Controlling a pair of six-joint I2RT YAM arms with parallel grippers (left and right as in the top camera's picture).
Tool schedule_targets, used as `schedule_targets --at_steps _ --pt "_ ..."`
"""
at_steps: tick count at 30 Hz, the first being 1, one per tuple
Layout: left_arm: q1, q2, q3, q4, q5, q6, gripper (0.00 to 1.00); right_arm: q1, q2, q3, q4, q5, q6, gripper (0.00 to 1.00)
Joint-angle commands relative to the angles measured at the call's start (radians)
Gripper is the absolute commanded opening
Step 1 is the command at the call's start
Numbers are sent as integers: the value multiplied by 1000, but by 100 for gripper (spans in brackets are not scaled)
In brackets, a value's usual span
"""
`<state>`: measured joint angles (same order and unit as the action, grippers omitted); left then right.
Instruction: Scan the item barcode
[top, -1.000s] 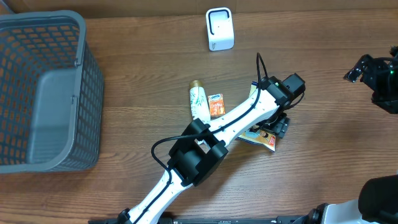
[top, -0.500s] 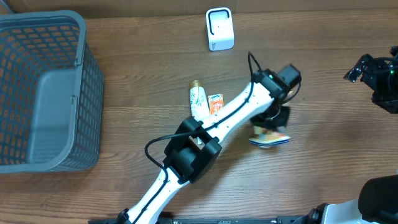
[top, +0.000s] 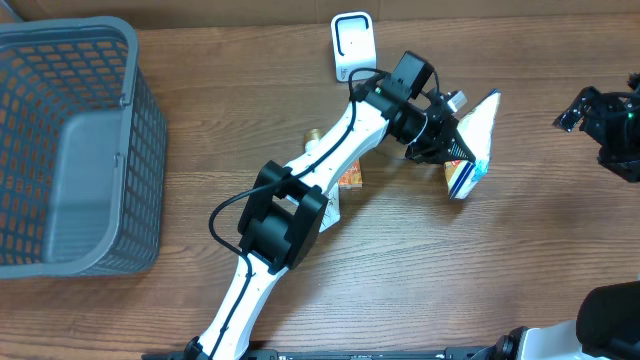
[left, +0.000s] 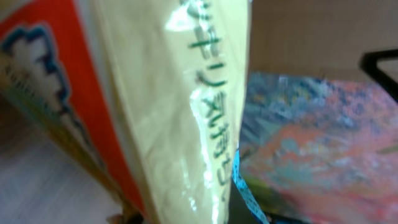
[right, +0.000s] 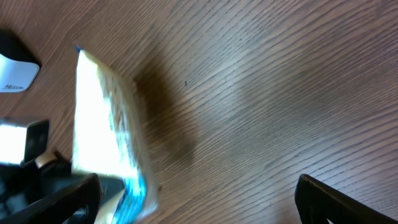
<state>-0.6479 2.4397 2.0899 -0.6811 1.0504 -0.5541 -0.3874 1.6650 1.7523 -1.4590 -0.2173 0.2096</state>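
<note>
Wooden table (top: 520, 280); left jaws clamped on packet (left: 168, 93) bearing Japanese print; right jaws apart.

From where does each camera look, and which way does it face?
Overhead: above, facing straight down on the brown wooden table, grey mesh basket and white box scanner; both arms show.
Left wrist: on the left arm, facing the cream and orange snack packet closely; no claw shows clearly.
Right wrist: on the right arm, facing down across the wood; two dark fingertips show.
Overhead and right wrist share packet and scanner.
</note>
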Motion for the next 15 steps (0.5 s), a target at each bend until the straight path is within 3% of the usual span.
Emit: schedule_targets --at_steps 1,5,15 --pt "-14 -7 -151 145 -65 -126 4 -1 -25 14 3 -4 4 100" --pt "27 -7 -227 148 -198 -142 4 -1 -25 14 -3 -8 4 100" --pt "160 -7 -229 56 -258 -142 4 42 -24 -43 53 -101 5 100"
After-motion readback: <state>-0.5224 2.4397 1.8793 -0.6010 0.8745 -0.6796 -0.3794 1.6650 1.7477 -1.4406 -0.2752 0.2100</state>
